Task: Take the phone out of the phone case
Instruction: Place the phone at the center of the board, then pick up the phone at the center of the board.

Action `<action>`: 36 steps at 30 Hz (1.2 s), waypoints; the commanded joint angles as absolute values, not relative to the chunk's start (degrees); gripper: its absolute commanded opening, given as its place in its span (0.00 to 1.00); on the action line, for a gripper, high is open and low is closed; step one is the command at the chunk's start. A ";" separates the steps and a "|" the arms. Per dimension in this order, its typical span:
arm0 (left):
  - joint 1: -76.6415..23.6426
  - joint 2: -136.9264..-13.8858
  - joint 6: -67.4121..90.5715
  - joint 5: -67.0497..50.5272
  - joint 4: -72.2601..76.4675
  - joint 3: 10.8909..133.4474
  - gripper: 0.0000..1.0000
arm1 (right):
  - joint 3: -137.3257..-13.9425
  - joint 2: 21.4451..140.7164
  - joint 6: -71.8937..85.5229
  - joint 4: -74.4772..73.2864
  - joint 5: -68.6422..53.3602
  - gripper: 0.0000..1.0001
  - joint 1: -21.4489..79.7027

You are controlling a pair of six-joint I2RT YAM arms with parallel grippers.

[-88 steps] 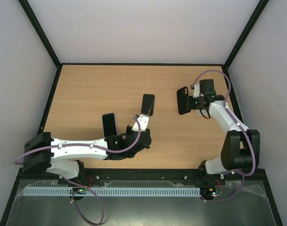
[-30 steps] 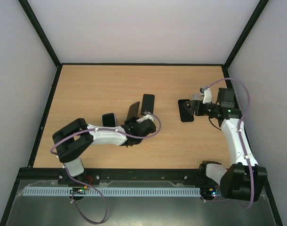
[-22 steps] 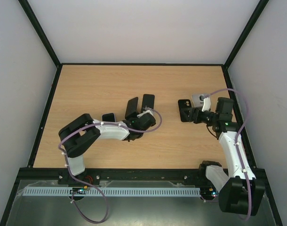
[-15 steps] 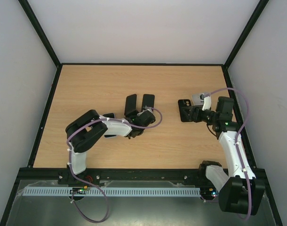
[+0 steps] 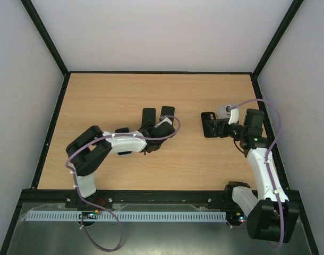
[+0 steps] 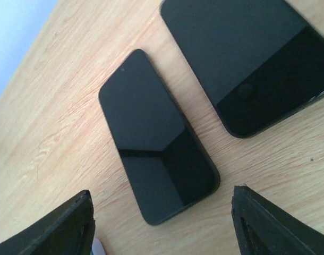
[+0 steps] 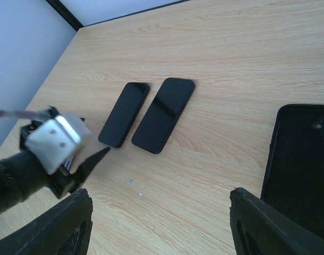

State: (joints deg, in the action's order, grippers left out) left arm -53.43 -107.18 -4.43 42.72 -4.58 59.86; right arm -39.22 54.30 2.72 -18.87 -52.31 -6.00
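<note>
On the grained wooden table (image 6: 56,106) lies a glossy round-cornered phone (image 6: 156,138).

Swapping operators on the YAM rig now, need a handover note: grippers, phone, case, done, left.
Left gripper: open, empty, over the near end of a plain black phone; a second plain black phone lies beside it.
Right gripper: open, empty, next to the black phone case with camera cut-outs, which lies on the wooden table.
Phone case: the black one by the right gripper; a dark phone-sized piece sits mostly hidden under the left arm.
Done: phone looks bare and set down.
Left: confirm the case is empty.
</note>
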 commanded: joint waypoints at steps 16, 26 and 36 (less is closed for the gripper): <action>-39.92 -82.06 42.25 24.44 -36.83 55.81 0.87 | -39.29 53.37 1.93 -17.93 -51.89 0.69 -6.07; -29.33 -87.71 36.29 14.29 -34.68 53.91 0.87 | -39.19 53.00 1.49 -18.35 -51.16 0.69 -6.06; -24.54 -93.79 33.62 7.47 -31.95 56.02 0.92 | -39.37 52.91 1.09 -18.70 -50.78 0.70 -6.06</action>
